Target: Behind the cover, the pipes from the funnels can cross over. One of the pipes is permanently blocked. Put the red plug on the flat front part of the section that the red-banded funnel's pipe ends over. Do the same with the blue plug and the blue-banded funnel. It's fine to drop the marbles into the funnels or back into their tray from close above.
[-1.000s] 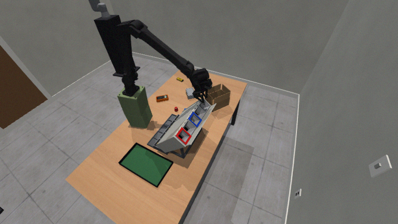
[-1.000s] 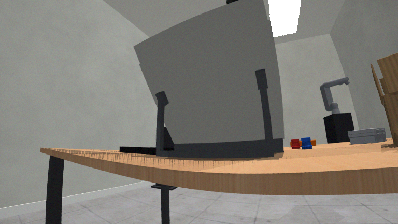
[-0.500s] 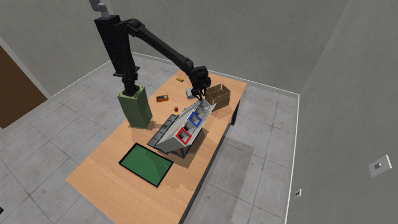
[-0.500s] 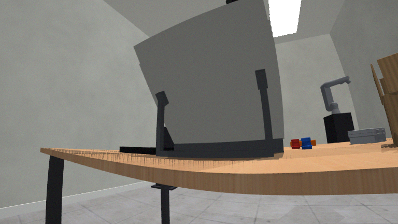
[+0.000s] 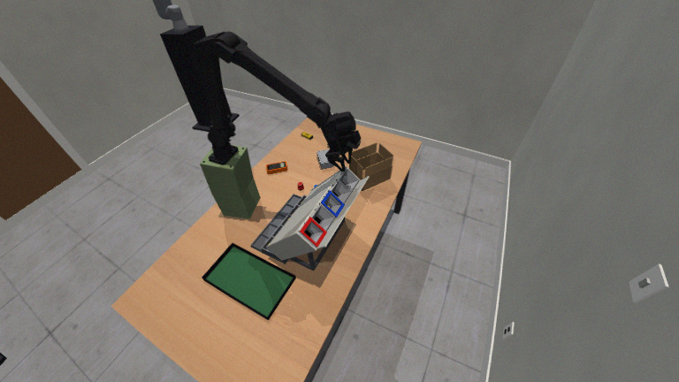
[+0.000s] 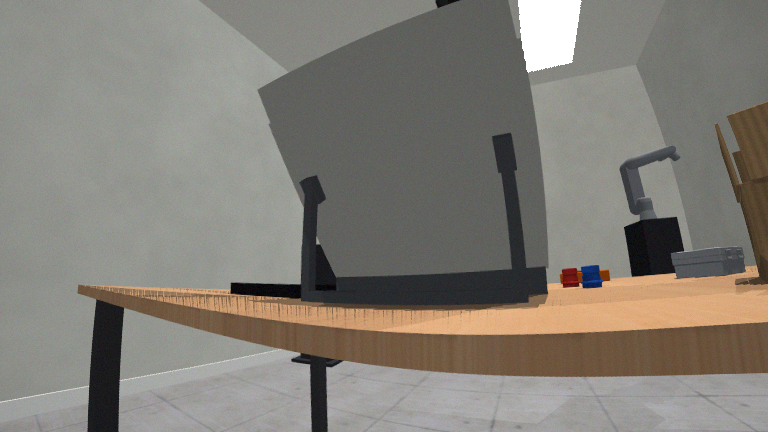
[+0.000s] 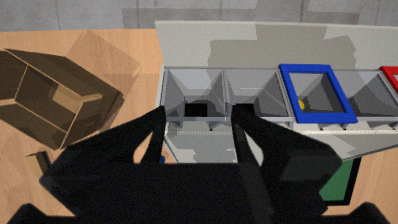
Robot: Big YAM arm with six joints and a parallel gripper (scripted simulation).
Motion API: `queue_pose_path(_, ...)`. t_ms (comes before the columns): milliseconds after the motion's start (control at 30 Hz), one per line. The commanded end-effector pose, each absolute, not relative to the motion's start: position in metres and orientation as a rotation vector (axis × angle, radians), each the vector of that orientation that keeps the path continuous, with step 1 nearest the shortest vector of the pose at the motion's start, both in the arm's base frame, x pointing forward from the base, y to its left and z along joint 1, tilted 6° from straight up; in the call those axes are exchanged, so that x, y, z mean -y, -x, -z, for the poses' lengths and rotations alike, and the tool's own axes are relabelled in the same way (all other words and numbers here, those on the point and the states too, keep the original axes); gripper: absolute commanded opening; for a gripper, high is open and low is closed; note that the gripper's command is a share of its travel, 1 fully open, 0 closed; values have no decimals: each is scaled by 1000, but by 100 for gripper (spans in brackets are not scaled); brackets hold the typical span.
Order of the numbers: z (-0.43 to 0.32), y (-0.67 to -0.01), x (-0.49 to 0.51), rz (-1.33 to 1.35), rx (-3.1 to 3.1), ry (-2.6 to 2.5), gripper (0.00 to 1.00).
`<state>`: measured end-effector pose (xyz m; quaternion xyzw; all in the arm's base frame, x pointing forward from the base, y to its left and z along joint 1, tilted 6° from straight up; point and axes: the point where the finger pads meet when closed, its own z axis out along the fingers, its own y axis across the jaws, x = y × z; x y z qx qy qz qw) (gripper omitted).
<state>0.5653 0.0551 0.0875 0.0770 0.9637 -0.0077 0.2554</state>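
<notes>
The sloped grey funnel box (image 5: 290,236) (image 7: 210,37) stands mid-table; its cover (image 6: 418,161) fills the exterior view. The blue-banded funnel (image 5: 327,209) (image 7: 306,68) has a yellow marble (image 7: 301,104) in it. The red-banded funnel (image 5: 308,238) (image 7: 391,72) is two along from it. My gripper (image 5: 340,166) (image 7: 198,111) is open and empty. It hangs close above the unmarked end funnel (image 7: 196,95) next to the cardboard box. The red plug (image 5: 300,186) (image 6: 570,277) and the blue plug (image 6: 590,276) stand on the table in front of the box. The dark sectioned tray (image 5: 278,225) runs along the box's front.
A cardboard box (image 5: 372,164) (image 7: 50,100) stands right beside the gripper. A grey case lies behind it. An orange device (image 5: 277,166) and a yellow block (image 5: 307,135) lie further back. A green mat (image 5: 248,280) lies at the near end.
</notes>
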Motion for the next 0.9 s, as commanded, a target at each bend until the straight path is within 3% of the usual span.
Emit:
queue_pose_path(0,-111,-582,-56,9,-2571,-220,59)
queue_pose_path(867,-111,-582,-56,13,-2582,-218,59)
